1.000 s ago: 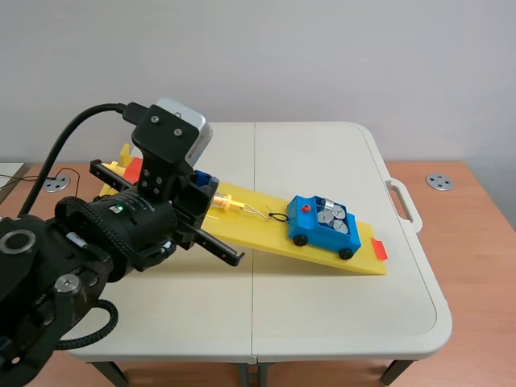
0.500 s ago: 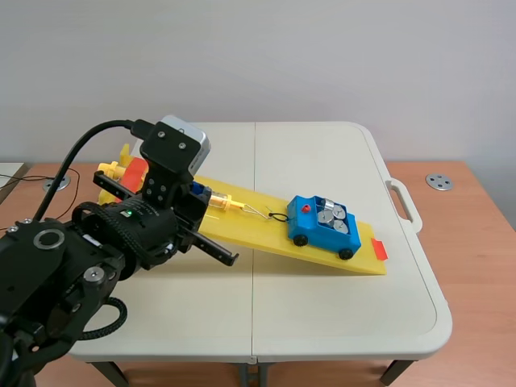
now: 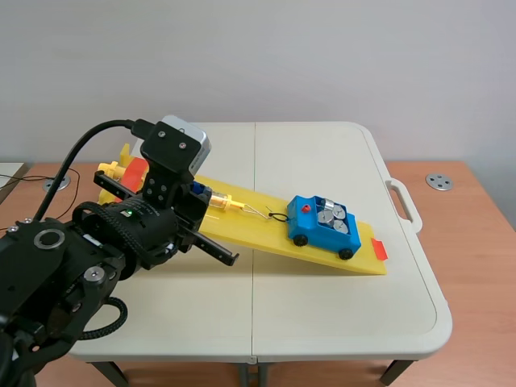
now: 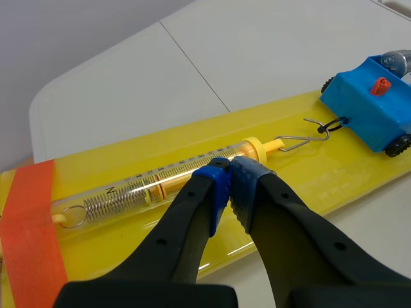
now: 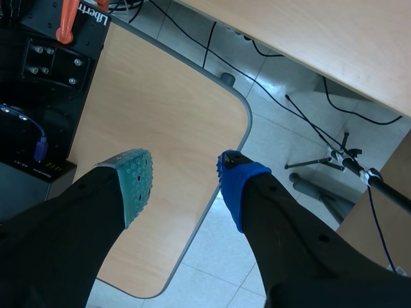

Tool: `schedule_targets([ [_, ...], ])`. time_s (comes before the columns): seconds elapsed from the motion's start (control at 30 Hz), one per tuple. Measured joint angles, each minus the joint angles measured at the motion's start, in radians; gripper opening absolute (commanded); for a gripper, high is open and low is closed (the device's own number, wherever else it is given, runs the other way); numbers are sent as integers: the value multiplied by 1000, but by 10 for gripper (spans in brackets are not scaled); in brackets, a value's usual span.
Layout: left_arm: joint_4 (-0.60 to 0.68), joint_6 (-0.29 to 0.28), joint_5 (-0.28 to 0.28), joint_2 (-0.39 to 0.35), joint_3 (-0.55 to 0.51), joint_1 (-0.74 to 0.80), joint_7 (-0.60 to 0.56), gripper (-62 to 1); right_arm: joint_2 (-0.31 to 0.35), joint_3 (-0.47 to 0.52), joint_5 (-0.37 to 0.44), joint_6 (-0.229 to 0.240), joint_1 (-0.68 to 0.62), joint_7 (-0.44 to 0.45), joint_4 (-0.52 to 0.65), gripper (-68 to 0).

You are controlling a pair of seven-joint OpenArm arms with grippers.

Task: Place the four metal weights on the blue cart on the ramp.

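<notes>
1. Since a second ago the left arm (image 3: 121, 234) has drawn back toward the tabletop's left edge and sunk lower, while over the last half second it holds its place; the cart and ramp have not shifted.
2. Now the left arm bulks over the tabletop's (image 3: 322, 306) near left corner, its wrist tilted down and forward across the high end of the yellow ramp (image 3: 266, 235).
3. The left gripper (image 4: 230, 183) is closed, its two blue pads pressed together with nothing between them. The tips sit right at the clear tube of the spring scale (image 4: 160, 183); whether they touch it cannot be told.
4. The spring scale lies flat along the ramp, ring end toward the orange tape band (image 4: 29, 218) at the high end, and its wire hook (image 4: 308, 136) toward the cart.
5. The blue cart (image 3: 323, 225) stands on the ramp's lower part, short of the ramp's taped low end, which points at the tabletop's right edge. Its long axis follows the ramp, and its hooked end faces up the slope toward the scale.
6. Silver round metal weights (image 3: 332, 215) rest in the cart's top, packed close; their count is hard to read.
7. The right gripper (image 5: 185, 186) hangs off the table with its fingers partly open, empty, over a wooden desk corner (image 5: 167, 128) and the floor.
</notes>
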Motion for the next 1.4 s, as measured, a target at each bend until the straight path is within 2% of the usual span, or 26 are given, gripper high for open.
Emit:
schedule_targets([
  [0.3,2,0,0,0,0,0,6,-582,0,0,0,0,0,4,0,-427],
  [0.43,44,0,-10,-1,0,12,61,-582,0,0,0,0,22,12,0,-427],
  [0.67,261,-3,-114,-55,0,136,188,-578,0,0,0,0,163,16,0,-426],
  [0.77,359,-7,-140,-99,0,222,235,-505,0,0,0,0,233,21,0,-413],
  [0.9,465,-19,-143,-143,0,346,271,-348,0,0,29,0,312,23,0,-309],
  [0.97,501,-23,-143,-151,0,404,274,-236,-1,0,42,0,349,25,0,-259],
  [1.07,542,-24,-143,-153,0,478,274,-2,-22,0,50,0,404,30,0,-134],
  [1.17,563,-26,-143,-153,0,532,270,14,-48,-2,73,0,439,42,0,-10],
  [1.4,564,-18,-142,-153,0,591,266,14,-94,-43,93,0,452,75,0,-14],
])
